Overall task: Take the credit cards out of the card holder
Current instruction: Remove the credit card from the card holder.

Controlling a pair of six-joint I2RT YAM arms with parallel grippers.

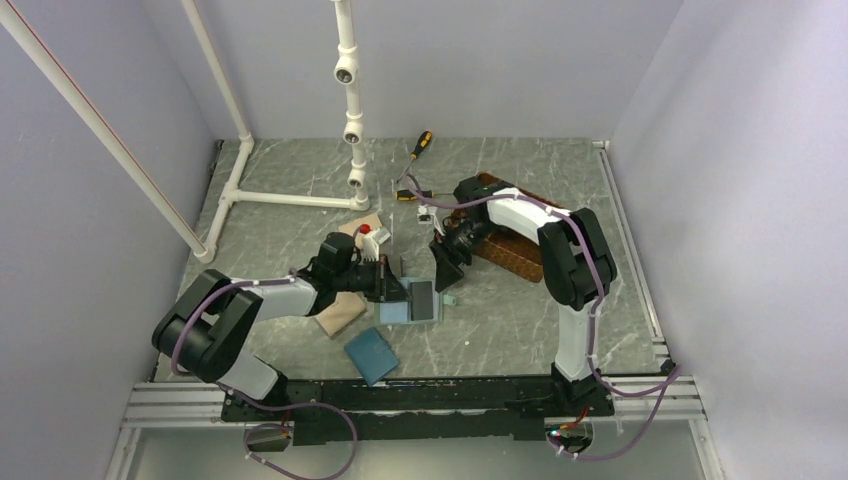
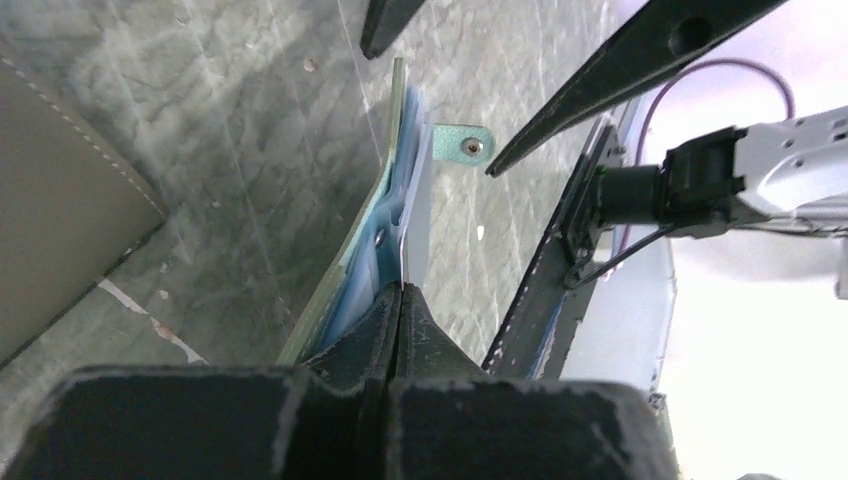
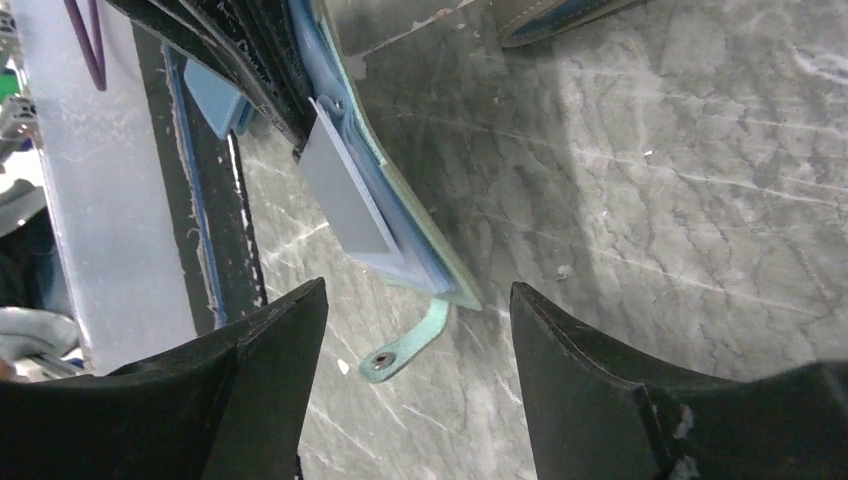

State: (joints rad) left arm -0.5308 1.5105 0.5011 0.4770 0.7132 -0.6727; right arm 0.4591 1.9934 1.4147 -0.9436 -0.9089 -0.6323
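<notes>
The sage-green card holder (image 1: 396, 309) is held open, tilted up off the table, with its pale blue inside up and its snap tab (image 3: 405, 350) sticking out. A grey card (image 1: 422, 298) sits partly out of its pocket and also shows in the right wrist view (image 3: 345, 195). My left gripper (image 1: 388, 287) is shut on the thin pale edge of that card (image 2: 418, 215), right against the holder's blue pocket (image 2: 365, 260). My right gripper (image 1: 447, 264) is open and empty, hovering just above the snap tab, its fingertips (image 3: 300, 310) either side of it. Other cards are hidden.
A dark blue wallet (image 1: 371, 354) lies near the front edge and a tan wallet (image 1: 340, 313) sits under my left arm. A brown woven basket (image 1: 512, 255) is behind my right gripper. Two screwdrivers (image 1: 421, 146) and a white pipe frame (image 1: 290, 198) stand at the back.
</notes>
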